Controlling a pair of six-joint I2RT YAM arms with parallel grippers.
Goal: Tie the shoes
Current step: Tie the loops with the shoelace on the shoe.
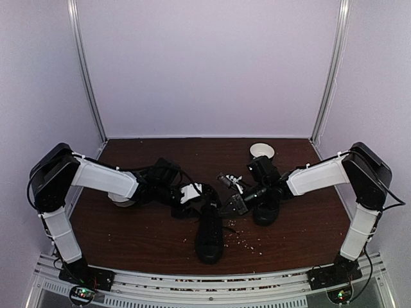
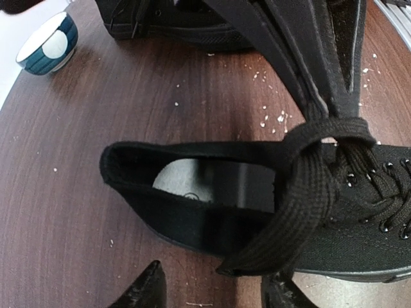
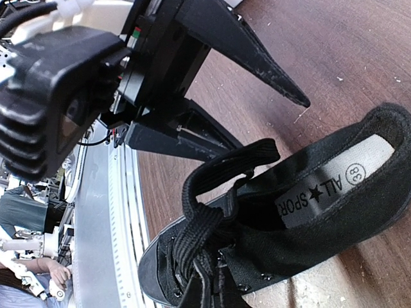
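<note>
One black shoe lies on the table between the arms, and the other shoe sits under my right arm. In the left wrist view the near shoe shows its opening, with a flat black lace looped around the tips of my right gripper. My right gripper is shut among the shoe's laces, with the lace rising from its tips. My left gripper stands open beside the shoe's heel side. The lace's free end lies just above the gap and is not held.
A blue-and-white bowl sits at the far side of the table, white-rimmed in the top view. A second bowl lies under my left arm. White crumbs dot the brown table.
</note>
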